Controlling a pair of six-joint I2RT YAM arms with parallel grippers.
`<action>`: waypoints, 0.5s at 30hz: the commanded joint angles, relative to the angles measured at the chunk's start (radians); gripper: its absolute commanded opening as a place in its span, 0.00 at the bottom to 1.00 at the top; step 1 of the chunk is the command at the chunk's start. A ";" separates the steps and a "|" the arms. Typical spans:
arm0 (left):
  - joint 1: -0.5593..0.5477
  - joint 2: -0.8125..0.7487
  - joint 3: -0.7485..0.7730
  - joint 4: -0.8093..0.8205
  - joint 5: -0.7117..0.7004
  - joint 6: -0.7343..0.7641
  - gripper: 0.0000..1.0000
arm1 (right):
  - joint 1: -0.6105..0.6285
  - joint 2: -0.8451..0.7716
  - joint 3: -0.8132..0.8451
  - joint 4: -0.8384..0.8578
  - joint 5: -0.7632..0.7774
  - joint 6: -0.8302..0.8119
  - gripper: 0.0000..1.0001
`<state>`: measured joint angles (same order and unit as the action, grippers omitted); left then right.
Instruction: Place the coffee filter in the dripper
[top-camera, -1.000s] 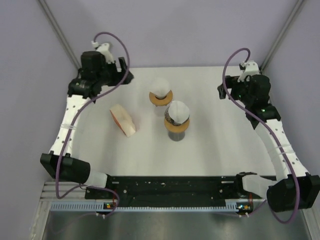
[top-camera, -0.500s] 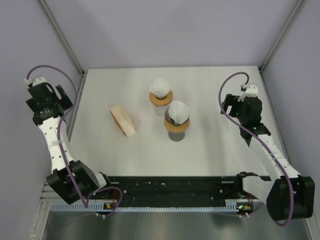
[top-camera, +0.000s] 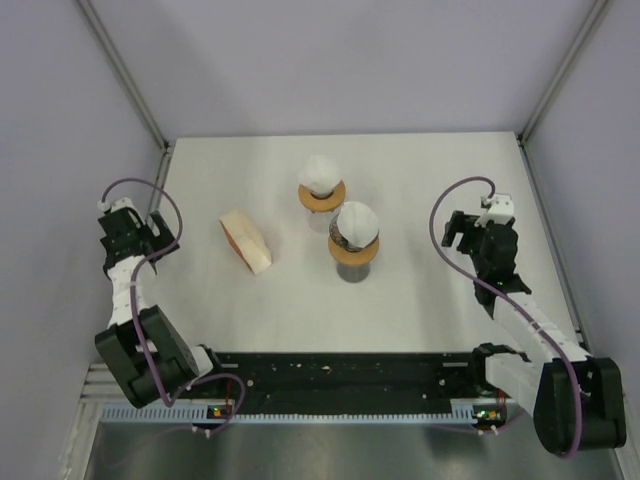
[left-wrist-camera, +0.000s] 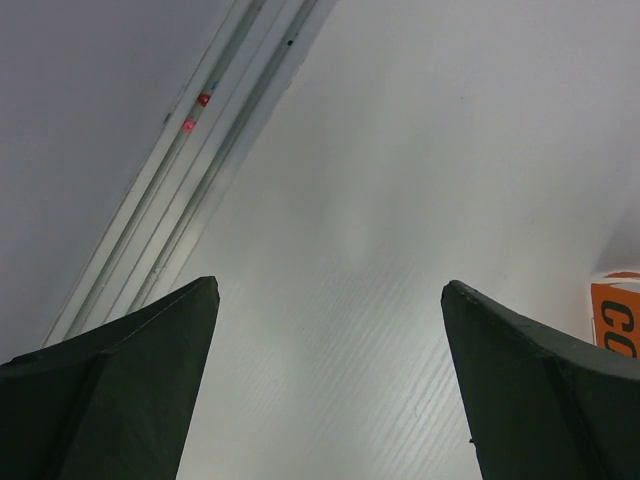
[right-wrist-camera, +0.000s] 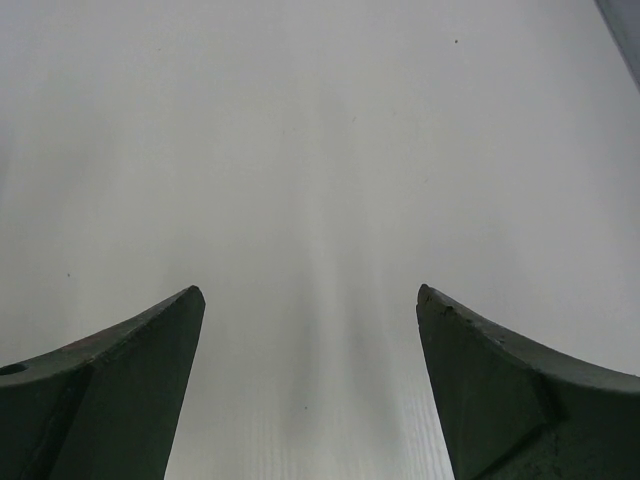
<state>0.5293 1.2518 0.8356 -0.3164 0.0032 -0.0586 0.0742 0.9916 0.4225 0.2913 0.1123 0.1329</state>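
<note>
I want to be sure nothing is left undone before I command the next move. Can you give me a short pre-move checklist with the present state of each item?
1. Left gripper open, nothing between its fingers: ok.
2. Right gripper open, nothing between its fingers: ok.
3. Near dripper has a white filter in it: ok.
4. Far dripper has a white filter in it: ok.
5. Both filters seated fully down, not just perched: cannot tell from above.
6. Filter pack lies on the table left of the drippers, apart from both grippers: ok.
</note>
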 joint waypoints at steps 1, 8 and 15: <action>0.000 -0.022 -0.053 0.146 0.119 -0.010 0.99 | -0.004 -0.037 -0.062 0.175 0.040 0.007 0.87; 0.001 0.000 -0.122 0.197 0.184 -0.012 0.99 | -0.004 -0.036 -0.114 0.224 0.058 0.002 0.87; 0.003 0.014 -0.136 0.209 0.214 -0.003 0.99 | -0.002 -0.025 -0.131 0.246 0.066 0.001 0.87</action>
<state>0.5293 1.2594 0.7105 -0.1783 0.1726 -0.0612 0.0742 0.9749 0.3023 0.4606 0.1612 0.1333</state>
